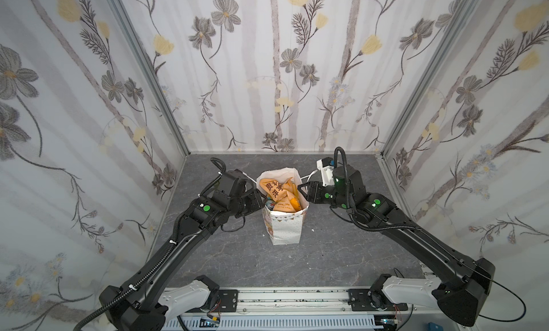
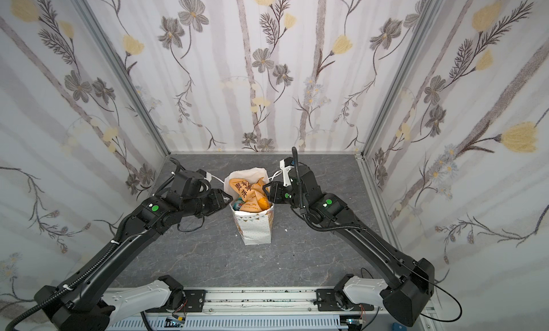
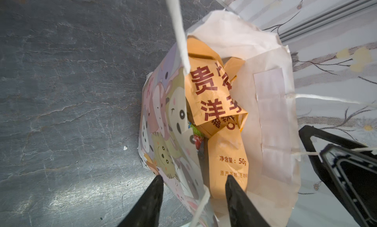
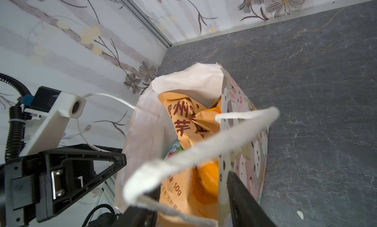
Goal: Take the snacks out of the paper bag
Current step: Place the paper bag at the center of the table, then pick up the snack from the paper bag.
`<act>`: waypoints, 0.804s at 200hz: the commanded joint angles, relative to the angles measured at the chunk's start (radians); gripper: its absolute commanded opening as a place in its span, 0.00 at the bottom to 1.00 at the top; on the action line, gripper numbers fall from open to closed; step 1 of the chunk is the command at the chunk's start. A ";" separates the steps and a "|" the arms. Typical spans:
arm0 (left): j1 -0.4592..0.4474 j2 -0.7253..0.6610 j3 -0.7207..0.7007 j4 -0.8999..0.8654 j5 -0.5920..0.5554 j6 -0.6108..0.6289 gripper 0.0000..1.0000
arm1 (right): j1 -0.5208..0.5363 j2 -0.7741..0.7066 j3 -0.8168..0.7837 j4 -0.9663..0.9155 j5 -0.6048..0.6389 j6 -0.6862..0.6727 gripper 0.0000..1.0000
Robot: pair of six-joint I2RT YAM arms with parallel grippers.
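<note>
Along the front of the worktop [image 1: 237, 264] no snack lies out, so by these pictures the unloading has not begun and every packet is left to do. Midway back the bag [image 1: 285, 228] stands upright with its mouth spread, and the snacks [image 1: 279, 192] are heaped inside up to the rim. How many lie underneath cannot be told. At the rim the left hand [image 1: 257, 197] and the right hand [image 1: 303, 189] flank the mouth, each with its fingers apart and clamped on nothing. Beyond them bare worktop runs to the flowered wall [image 1: 267, 77].

Both top views give the layout and the bunting print, but hide the fingertips. The left wrist view shows the left hand [image 3: 193, 178] straddling the bag's wall, one finger outside over the worktop, the other over an orange packet [image 3: 226, 164] inside. The right wrist view shows a cord handle [image 4: 204, 144] looping across the gap of the right hand [image 4: 192, 181]; whether it rests on a finger cannot be told. Low in the mouth a teal packet [image 4: 173, 149] peeps from under the orange ones. Both wrist views also show a cartoon-animal side of the bag that the top views miss.
</note>
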 commanded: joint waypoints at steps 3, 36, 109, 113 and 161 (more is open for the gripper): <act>-0.001 -0.032 0.038 0.013 -0.090 0.036 0.60 | -0.001 -0.044 0.009 0.037 0.080 -0.036 0.66; -0.002 -0.063 0.163 -0.079 -0.239 0.124 0.63 | -0.002 -0.120 0.033 0.040 0.166 -0.087 0.78; -0.026 0.122 0.527 -0.070 -0.091 0.555 0.65 | -0.003 -0.265 0.010 0.141 0.207 -0.246 0.98; -0.035 0.142 0.549 -0.084 -0.084 0.599 0.65 | -0.002 -0.270 0.008 0.145 0.204 -0.246 0.99; -0.138 0.397 0.769 -0.417 -0.041 1.078 0.70 | -0.003 -0.300 0.002 0.149 0.140 -0.240 0.99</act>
